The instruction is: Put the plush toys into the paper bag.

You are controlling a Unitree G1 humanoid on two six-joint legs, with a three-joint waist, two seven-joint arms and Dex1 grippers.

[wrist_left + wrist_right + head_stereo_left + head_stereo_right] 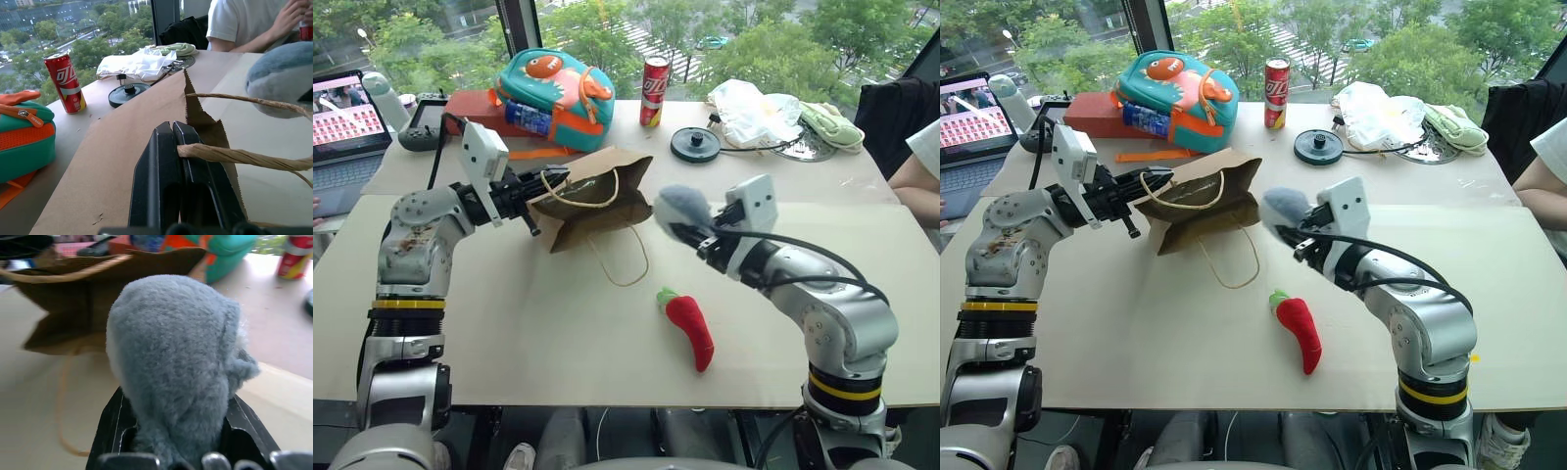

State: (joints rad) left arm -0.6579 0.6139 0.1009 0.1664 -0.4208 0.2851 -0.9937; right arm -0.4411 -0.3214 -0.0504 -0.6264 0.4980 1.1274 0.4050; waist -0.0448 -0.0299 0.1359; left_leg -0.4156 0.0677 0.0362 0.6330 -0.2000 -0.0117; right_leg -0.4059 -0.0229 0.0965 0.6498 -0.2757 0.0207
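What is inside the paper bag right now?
Nothing shows in the paper bag, but its mouth is only partly open and the interior is shadowed. The grey-blue plush is in the right gripper beside it; the red chili lies on the table.

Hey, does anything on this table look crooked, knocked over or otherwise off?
The paper bag isn't standing: it hangs tilted and crumpled from the left gripper, one handle loop trailing on the table. The chili toy lies loose nearby.
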